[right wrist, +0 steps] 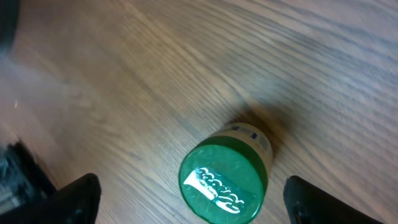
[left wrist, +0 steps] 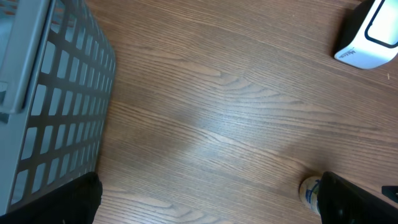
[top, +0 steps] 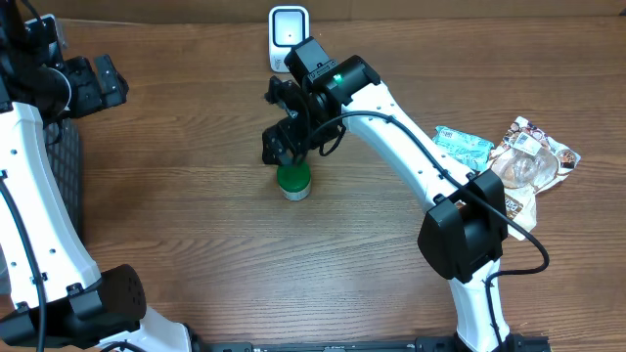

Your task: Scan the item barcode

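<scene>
The item is a small round tub with a green lid [top: 292, 180], standing upright on the wooden table. In the right wrist view the green lid [right wrist: 222, 184] faces up, and my right gripper [right wrist: 199, 205] is open above it, with a dark finger on each side well apart from it. Seen from overhead, my right gripper [top: 289, 147] hovers just behind the tub. The white barcode scanner [top: 288, 33] stands at the table's far edge. My left gripper [top: 101, 84] is open at the far left, holding nothing. The left wrist view catches the tub [left wrist: 309, 190] and the scanner [left wrist: 370, 36].
A grey mesh basket [left wrist: 50, 93] stands at the left edge beside my left arm. A teal packet [top: 462, 144] and clear snack bags [top: 533, 161] lie at the right, behind the right arm's base.
</scene>
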### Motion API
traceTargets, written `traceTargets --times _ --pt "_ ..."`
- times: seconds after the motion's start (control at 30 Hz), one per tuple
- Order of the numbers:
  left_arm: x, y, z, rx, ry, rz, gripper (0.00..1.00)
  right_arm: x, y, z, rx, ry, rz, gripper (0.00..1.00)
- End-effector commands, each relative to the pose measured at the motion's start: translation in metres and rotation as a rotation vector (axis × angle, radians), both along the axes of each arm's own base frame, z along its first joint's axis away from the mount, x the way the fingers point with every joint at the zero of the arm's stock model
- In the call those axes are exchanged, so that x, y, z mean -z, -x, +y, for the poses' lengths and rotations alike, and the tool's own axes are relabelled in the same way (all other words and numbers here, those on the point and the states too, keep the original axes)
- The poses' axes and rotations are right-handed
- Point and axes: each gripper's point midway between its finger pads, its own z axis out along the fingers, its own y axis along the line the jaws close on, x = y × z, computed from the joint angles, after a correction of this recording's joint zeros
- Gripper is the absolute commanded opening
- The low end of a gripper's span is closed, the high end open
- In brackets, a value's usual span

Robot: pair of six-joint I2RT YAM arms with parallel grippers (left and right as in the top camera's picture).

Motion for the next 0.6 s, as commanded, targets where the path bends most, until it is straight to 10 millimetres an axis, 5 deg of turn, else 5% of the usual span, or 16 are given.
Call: traceTargets --times 0.0,0.1,0.2,0.4,0.57 --pt "0.001 0.0 0.0 0.014 -0.009 0.003 1.0 0.009 -0.014 -0.033 0.574 0.168 0.089 0.89" --pt "0.001 0.0 0.0 0.014 -0.009 0.003 1.0 0.024 -0.017 -0.048 0.813 0.246 0.091 0.92" --pt "0.001 0.0 0.0 0.014 -0.009 0.003 1.0 0.037 -0.013 -0.036 0.871 0.228 0.101 0.94" --pt "0.001 0.0 0.0 0.014 -0.009 0.003 1.0 0.052 0.001 -0.01 0.84 0.205 0.09 0.93" --pt "0.001 0.0 0.0 0.014 -0.009 0.003 1.0 0.06 0.009 -0.009 0.836 0.226 0.102 0.88"
